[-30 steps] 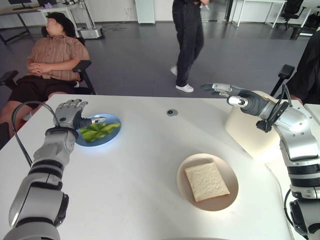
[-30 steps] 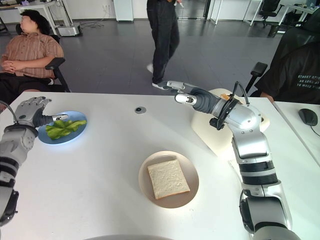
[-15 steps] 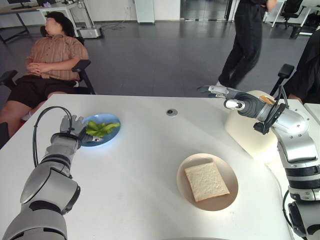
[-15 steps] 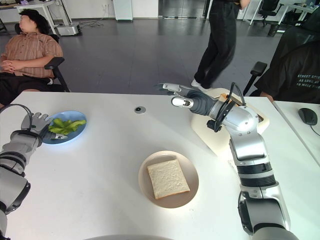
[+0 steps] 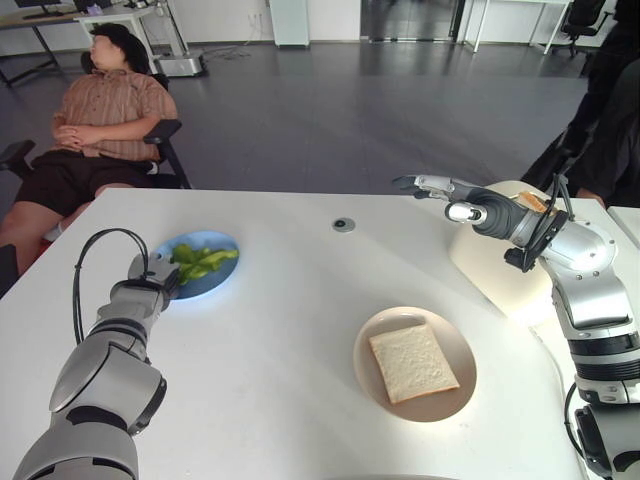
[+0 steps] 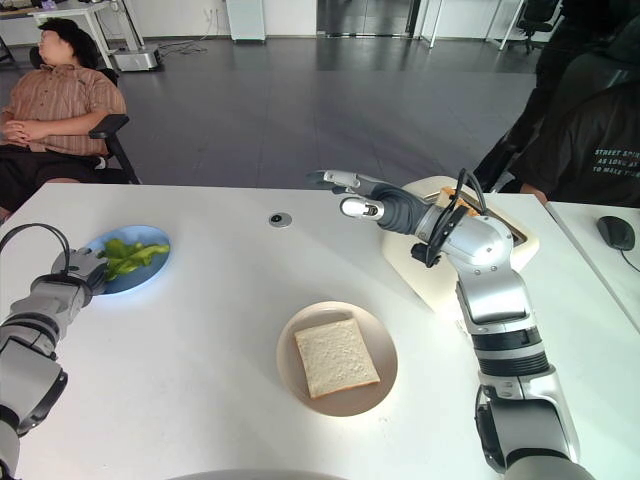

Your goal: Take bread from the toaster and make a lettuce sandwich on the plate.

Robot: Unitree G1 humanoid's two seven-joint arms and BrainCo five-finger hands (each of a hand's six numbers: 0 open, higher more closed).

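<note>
A slice of bread [image 5: 413, 363] lies flat on the beige plate [image 5: 366, 338] at the table's near middle. Green lettuce [image 5: 203, 260] rests on a blue plate [image 5: 216, 283] at the far left. My left hand [image 5: 150, 274] sits low at that plate's near-left rim, right beside the lettuce. The cream toaster [image 5: 495, 270] stands at the right, with another slice [image 5: 531, 201] sticking up from its slot. My right hand [image 5: 430, 187] hovers open, fingers stretched out, above the table's far edge just left of the toaster, holding nothing.
A small round disc [image 5: 343, 224] is set into the table top at the far middle. White table surface lies between the two plates. A second table with a computer mouse [image 6: 617, 232] adjoins on the right.
My left hand has dropped and drawn in to the blue plate's near-left rim. The right hand has barely moved, still beside the toaster.
</note>
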